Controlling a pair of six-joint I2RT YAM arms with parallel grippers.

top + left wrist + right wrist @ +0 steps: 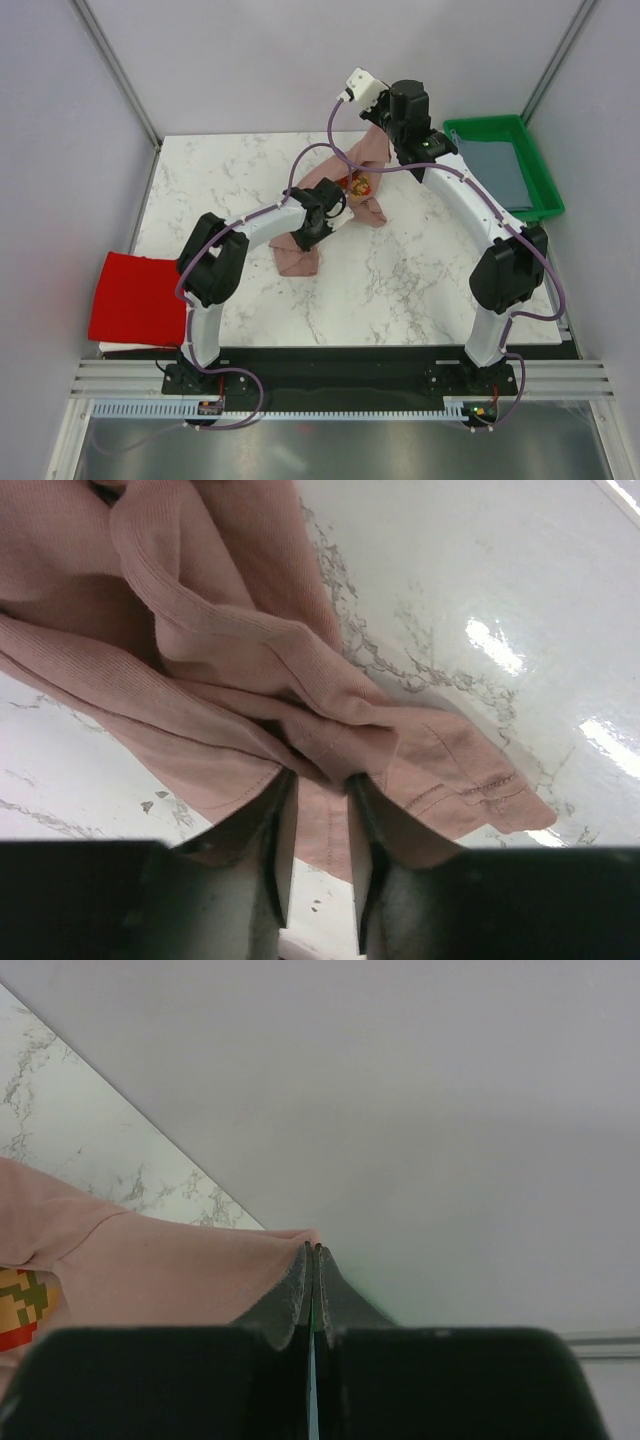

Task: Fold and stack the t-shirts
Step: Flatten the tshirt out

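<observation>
The dusty-pink t-shirt [300,255] hangs stretched from the back of the table down to its middle, its chest graphic [358,184] showing. My right gripper [385,128] is raised at the back, shut on the shirt's top edge [170,1270]; its fingers [313,1248] press flat together. My left gripper [322,222] sits low at the shirt's bunched lower part. Its fingers [320,778] stand a little apart, a fold and hem of pink cloth [220,630] at their tips. The red t-shirt [135,297] lies folded at the table's left front corner. A grey-blue t-shirt [497,168] lies in the tray.
A green plastic tray [545,195] stands at the back right corner of the marble table [400,290]. Grey walls close in the back and both sides. Purple cables loop off both arms above the shirt.
</observation>
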